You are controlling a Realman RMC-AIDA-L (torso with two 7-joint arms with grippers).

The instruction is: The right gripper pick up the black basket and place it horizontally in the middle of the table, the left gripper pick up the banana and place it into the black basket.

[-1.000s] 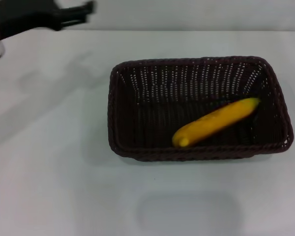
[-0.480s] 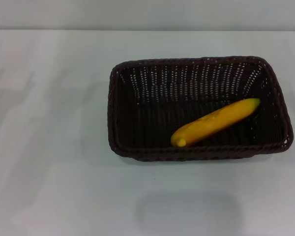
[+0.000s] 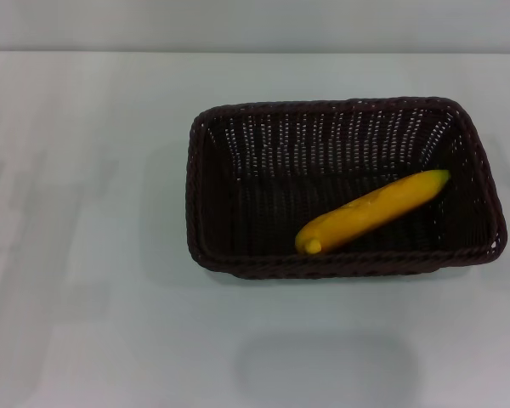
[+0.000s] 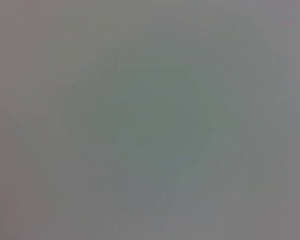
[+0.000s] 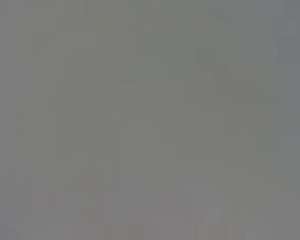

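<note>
Neither gripper is showing in any view, so how the jaws of the left gripper or the right gripper are standing cannot be told, and nothing can be placed relative to them; both wrist views are showing only a flat, featureless grey surface. In the head view the black basket (image 3: 340,187) is sitting flat on the white desk (image 3: 85,212), its long side running across the view, a little right of the middle. It is rectangular, woven of very dark wicker, with a braided rim and sloping openwork sides that are letting pale light through the far wall. The banana (image 3: 372,212) is lying inside it on the basket floor, smooth and yellow-orange, slightly curved, slanting from the near rim toward the right-hand wall.
</note>
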